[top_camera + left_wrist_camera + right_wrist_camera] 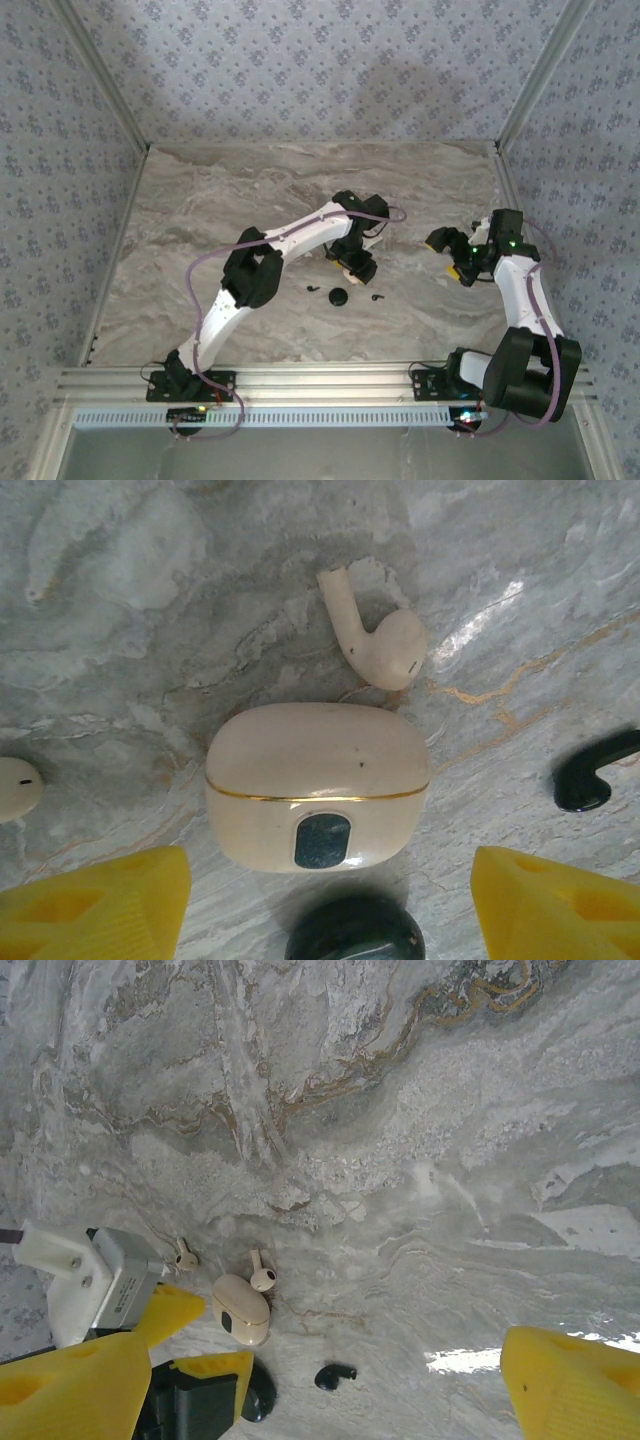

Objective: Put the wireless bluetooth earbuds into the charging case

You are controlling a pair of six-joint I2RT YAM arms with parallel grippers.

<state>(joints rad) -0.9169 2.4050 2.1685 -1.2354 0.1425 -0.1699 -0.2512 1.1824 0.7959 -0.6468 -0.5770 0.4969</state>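
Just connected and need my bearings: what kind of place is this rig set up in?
Probably a purpose-built robot test cell, not a home or shop: a marble-patterned tabletop boxed in by patterned wall panels on metal framing, with an aluminium mounting rail along the near edge.

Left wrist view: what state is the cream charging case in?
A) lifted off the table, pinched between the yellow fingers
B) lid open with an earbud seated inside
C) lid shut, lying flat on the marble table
C: the cream charging case rests on the marble table with its gold seam closed all the way across. A white earbud lies loose just beyond it, and the yellow fingers stand apart from it.
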